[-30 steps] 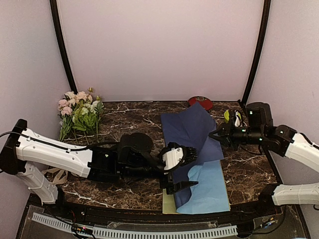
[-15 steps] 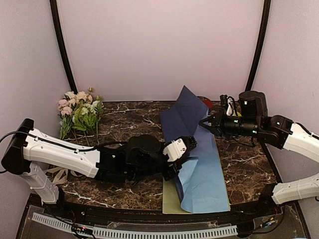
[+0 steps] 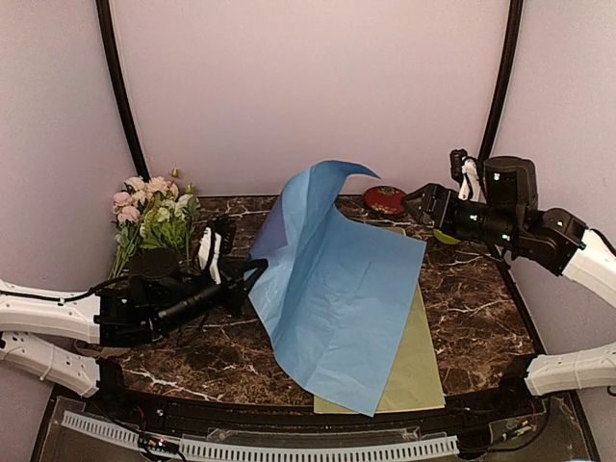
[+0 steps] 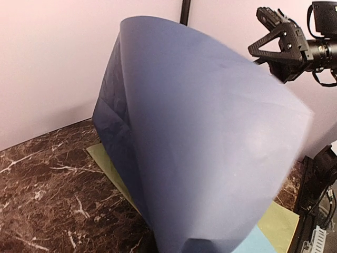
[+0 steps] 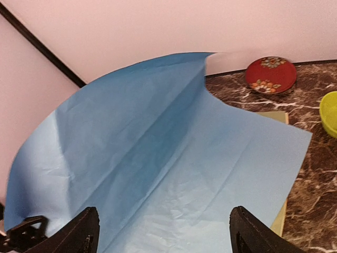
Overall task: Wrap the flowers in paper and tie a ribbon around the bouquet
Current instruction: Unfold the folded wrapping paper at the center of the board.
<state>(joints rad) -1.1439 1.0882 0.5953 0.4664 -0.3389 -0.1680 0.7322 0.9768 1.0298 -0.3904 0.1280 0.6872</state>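
The paper [image 3: 337, 289] lies lengthwise far-to-near, its left edge lifted, pinched by the closed left gripper [image 3: 246, 274]; the right gripper [image 3: 419, 204] gapes empty.

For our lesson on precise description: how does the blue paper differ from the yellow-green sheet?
The blue paper shows a light blue face; the green sheet is yellow-green. The blue paper billows up on its left side, pinched by the left gripper; the green sheet lies flat on the table. The blue paper lies on top and covers most of the green sheet. Both are thin rectangular sheets.
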